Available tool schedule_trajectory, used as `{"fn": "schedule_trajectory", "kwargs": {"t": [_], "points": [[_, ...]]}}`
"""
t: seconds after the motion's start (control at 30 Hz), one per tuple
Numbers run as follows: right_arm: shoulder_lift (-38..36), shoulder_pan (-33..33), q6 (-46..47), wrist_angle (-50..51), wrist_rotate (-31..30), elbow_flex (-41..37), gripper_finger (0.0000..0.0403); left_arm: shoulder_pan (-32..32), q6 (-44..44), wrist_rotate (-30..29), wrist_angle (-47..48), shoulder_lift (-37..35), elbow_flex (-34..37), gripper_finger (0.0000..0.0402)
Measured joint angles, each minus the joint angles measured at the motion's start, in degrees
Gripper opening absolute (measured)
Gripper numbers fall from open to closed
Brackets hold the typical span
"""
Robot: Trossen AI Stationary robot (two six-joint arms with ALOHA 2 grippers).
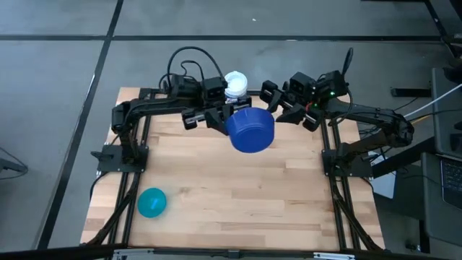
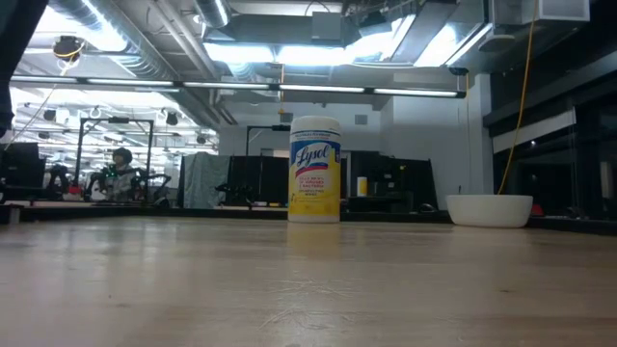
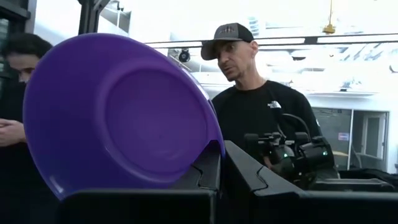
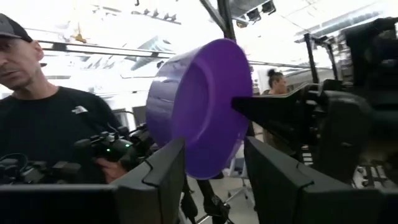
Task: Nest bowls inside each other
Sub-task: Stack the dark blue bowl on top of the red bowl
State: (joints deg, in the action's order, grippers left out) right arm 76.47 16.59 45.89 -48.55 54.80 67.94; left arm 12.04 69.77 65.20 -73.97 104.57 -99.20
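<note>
My left gripper point(image 1: 229, 118) holds a dark blue bowl point(image 1: 250, 130) high above the table's far middle; it looks purple in the left wrist view point(image 3: 118, 112) and the right wrist view point(image 4: 199, 106). My right gripper point(image 1: 279, 105) stands open just to the bowl's right with nothing between its fingers point(image 4: 214, 149). A teal bowl point(image 1: 151, 203) sits on the table near the front left. A white bowl point(image 2: 489, 209) rests on the far right of the table. Neither gripper shows in the low view. My left gripper is shut on the dark blue bowl's rim point(image 3: 214, 146), with the wall pinched between its two fingers, one on the hollow side and one outside. The fingers come from the table's left side. The bowl is lifted clear of the table, tipped on its side.
A tall white container with a yellow label point(image 2: 314, 170) stands upright at the table's far middle point(image 1: 235, 83), just behind the grippers. A person in a black shirt and cap point(image 3: 255, 106) stands beyond the near edge. The wooden table point(image 1: 238, 195) stretches toward the near edge.
</note>
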Motion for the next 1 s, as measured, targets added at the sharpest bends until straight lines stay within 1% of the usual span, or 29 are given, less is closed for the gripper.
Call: {"fn": "schedule_trajectory", "kwargs": {"t": [0.2,0.67,1.0], "points": [[0.02,-0.80,0.18,-0.29,1.14,0.00,0.0173,0.51,-0.32,-1.19,0.00,0.37,-0.04,0.0002],[0.02,-1.50,1.03,-2.56,0.96,0.00,0.0148,3.05,-0.48,-1.26,0.23,0.49,-0.05,0.0002],[0.02,-1.50,1.88,-3.90,0.72,0.00,0.0158,3.46,-0.52,-1.62,0.01,2.52,-0.09,0.0002]]}}
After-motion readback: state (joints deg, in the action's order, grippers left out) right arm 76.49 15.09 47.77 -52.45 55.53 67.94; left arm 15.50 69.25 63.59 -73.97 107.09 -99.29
